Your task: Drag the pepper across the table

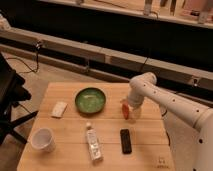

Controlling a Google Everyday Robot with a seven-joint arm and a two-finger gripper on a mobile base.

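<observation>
Centre-back, green bowl (90, 100); white packet (59, 109) to its left; white cup (43, 139) front left; bottle (93, 143) lying front centre; black remote (126, 140) beside it, just in front of gripper (128, 111).

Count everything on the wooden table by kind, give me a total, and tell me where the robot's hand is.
Bowl: 1
Cup: 1
Bottle: 1
Remote: 1
Pepper: 1
White pad: 1
Total: 6
Hand: down at the pepper.
</observation>
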